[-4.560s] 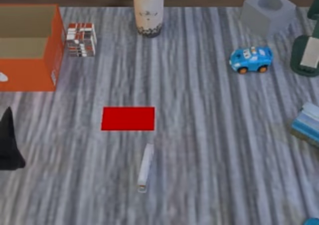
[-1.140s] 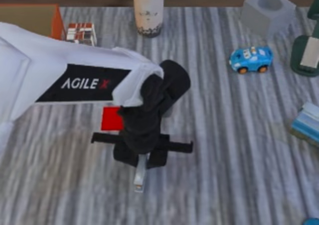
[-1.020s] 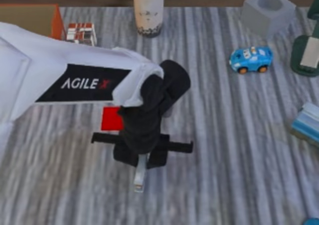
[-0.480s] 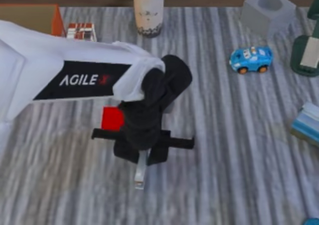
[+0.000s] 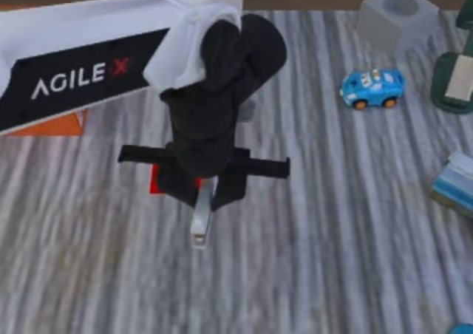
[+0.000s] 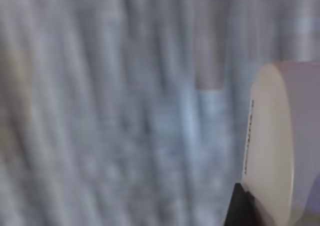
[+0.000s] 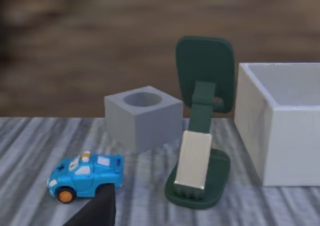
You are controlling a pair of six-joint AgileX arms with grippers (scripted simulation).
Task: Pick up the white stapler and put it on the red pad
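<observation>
Holding the white stapler (image 5: 200, 227) tight, the left gripper (image 5: 204, 201) hangs just nearer the counter's front edge than the red pad (image 5: 156, 182).

Even, soft light; faint shadows; blurred left wrist view.

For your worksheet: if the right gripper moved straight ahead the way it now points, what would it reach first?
Judging from the right wrist view, probably the blue toy car, which sits just beyond the right gripper's dark fingertip. The grey cube stands farther back. Depth is uncertain.
</observation>
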